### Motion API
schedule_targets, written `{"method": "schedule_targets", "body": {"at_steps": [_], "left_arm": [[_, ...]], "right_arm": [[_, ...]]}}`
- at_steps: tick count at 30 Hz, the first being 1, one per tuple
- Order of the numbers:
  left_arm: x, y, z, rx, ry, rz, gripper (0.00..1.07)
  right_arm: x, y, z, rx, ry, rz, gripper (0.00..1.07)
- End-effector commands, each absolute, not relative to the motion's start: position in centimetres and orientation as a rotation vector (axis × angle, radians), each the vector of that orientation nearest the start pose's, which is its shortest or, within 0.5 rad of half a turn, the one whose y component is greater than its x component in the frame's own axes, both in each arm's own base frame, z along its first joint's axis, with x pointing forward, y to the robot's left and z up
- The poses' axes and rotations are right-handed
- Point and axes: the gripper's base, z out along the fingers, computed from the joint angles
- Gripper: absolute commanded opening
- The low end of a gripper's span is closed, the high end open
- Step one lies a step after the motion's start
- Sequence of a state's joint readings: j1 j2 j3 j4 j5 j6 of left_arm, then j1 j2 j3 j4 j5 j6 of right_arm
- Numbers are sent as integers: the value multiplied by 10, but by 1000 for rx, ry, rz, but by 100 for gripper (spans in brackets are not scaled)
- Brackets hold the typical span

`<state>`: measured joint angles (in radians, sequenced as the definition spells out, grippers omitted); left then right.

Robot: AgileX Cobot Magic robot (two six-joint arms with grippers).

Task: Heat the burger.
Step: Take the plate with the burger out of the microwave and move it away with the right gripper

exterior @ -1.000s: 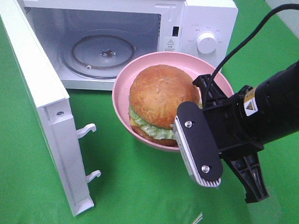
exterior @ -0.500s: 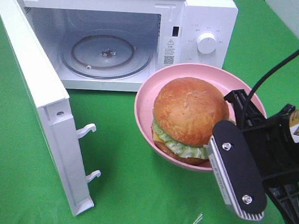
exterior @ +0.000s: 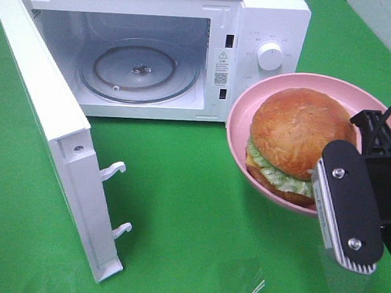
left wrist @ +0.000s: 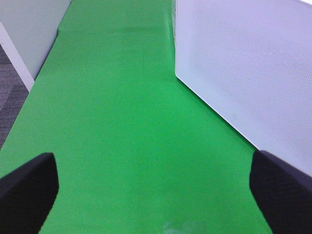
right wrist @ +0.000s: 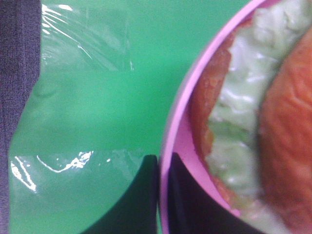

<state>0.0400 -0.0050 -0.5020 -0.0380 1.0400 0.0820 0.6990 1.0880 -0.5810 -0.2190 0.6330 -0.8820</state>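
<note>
The burger point(exterior: 296, 129), with its golden-brown bun, green lettuce and patty, sits in a shallow pink bowl point(exterior: 241, 113) held above the green cloth, right of the open microwave point(exterior: 270, 18). My right gripper point(exterior: 352, 196) is at the bowl's near right side. In the right wrist view the right gripper point(right wrist: 161, 195) is shut on the bowl's rim point(right wrist: 180, 112), one finger inside and one outside, with the burger point(right wrist: 287, 122) close by. My left gripper point(left wrist: 156, 195) stands open over bare green cloth, holding nothing. It does not show in the exterior view.
The microwave door point(exterior: 45, 111) swings out to the left, and a glass turntable point(exterior: 137, 66) lies in the cavity. A white perforated panel point(left wrist: 253, 63) stands close beside the left gripper. Clear plastic film point(right wrist: 83, 44) lies on the cloth near the bowl.
My right gripper has pulled the bowl with the burger to the right, from in front of the microwave opening to in front of its control panel. The left arm shows no change.
</note>
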Motion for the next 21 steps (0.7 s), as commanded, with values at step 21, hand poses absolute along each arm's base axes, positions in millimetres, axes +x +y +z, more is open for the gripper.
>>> {"method": "schedule_targets", "body": {"at_steps": [21], "left_arm": [[-7, -4, 279, 45, 1997, 32, 100]], "right_arm": [[155, 86, 235, -1363, 2265, -444, 0]]}}
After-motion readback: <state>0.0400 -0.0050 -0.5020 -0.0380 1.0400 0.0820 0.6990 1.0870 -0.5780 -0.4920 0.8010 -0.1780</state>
